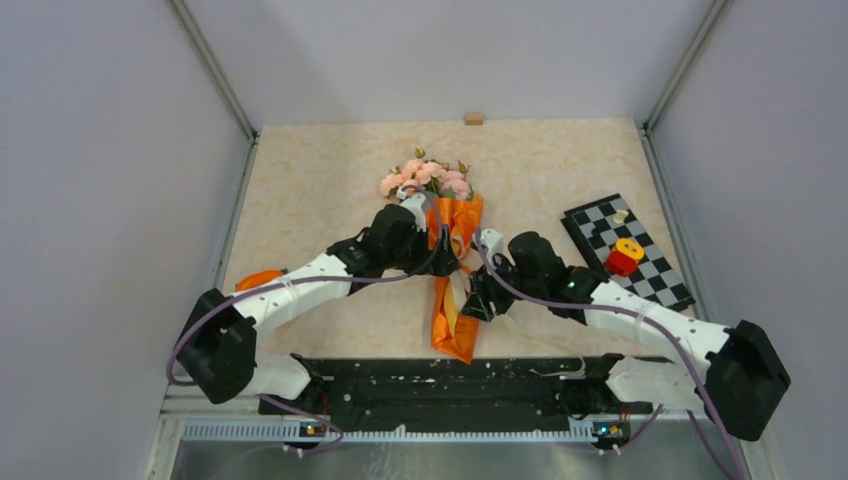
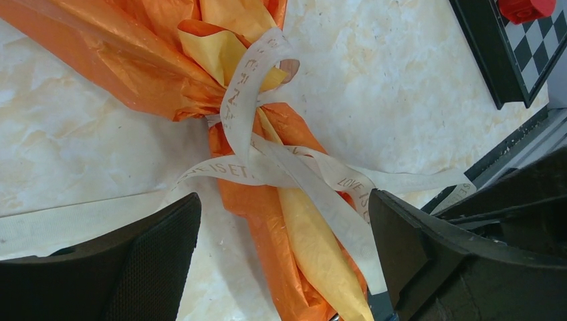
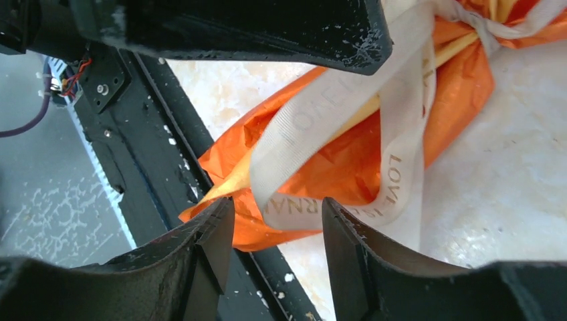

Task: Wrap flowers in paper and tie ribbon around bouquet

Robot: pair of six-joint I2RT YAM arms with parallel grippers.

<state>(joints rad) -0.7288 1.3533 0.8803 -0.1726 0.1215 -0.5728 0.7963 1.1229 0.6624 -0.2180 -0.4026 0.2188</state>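
Bouquet centre frame on counter, ribbon tied round. Left claw wide open; right claw parted, gripping nothing.

A beige marbled tabletop fills the middle of the top view, boxed by 3 plain pale grey walls at left, top and right, with 2 slanting metal posts in the upper corners, under soft, even light.
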